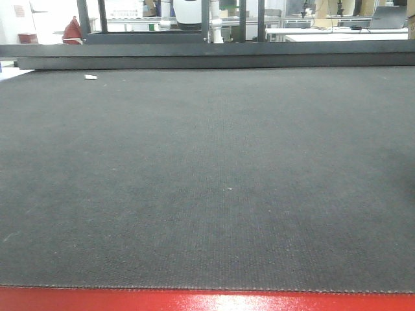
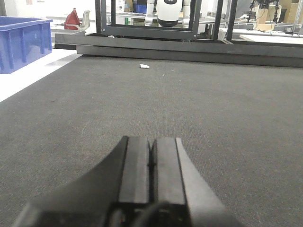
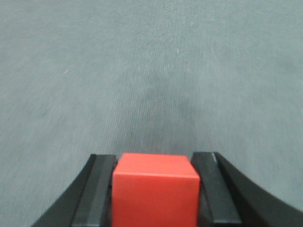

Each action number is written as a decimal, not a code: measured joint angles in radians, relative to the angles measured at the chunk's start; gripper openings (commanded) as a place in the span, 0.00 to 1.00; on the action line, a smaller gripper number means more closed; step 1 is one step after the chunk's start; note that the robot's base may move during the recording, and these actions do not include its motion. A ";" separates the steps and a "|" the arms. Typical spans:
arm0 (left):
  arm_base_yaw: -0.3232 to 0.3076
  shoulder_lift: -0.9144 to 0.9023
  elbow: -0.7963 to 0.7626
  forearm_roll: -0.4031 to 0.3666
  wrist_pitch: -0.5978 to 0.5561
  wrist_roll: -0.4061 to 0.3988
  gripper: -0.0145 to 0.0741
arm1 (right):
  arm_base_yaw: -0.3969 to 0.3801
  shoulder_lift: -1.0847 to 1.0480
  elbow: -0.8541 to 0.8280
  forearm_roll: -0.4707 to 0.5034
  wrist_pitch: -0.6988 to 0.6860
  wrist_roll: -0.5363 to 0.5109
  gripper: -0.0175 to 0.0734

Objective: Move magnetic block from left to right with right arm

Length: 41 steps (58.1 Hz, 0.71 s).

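Beyond the left edge of the desk (image 1: 207, 181) stands a blue crate (image 2: 23, 40), and near the far left corner a small white scrap (image 2: 144, 66) lies on the dark mat; both are well apart from the work. The left hand (image 2: 151, 161) hangs low over the mat with its two fingers pressed flat together and nothing between them, so it takes no part in the task. Along the far edge runs a black frame (image 2: 147, 30), also out of the way. On the right side, the right hand (image 3: 154, 158) is clamped on the magnetic block (image 3: 155, 189): the red cube sits straight between the two dark fingers, and each finger touches one side of it. So I judge the grasp as done, and the carrying to the right and the release are left. The block is already lifted off the mat, and the front view shows neither the arm nor the block, so the place along the desk is unknown. The mat in front of the right hand is bare, and nothing seems to block the way
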 measured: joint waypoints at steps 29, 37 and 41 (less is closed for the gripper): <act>0.000 0.000 0.000 0.000 0.000 0.000 0.02 | 0.000 -0.609 0.146 -0.005 0.005 -0.030 0.41; 0.000 0.000 0.000 0.000 0.000 0.000 0.02 | 0.000 -0.701 0.146 -0.007 0.005 -0.038 0.41; 0.000 0.000 0.000 0.000 0.000 0.000 0.02 | 0.000 -0.725 0.146 -0.007 0.005 -0.039 0.41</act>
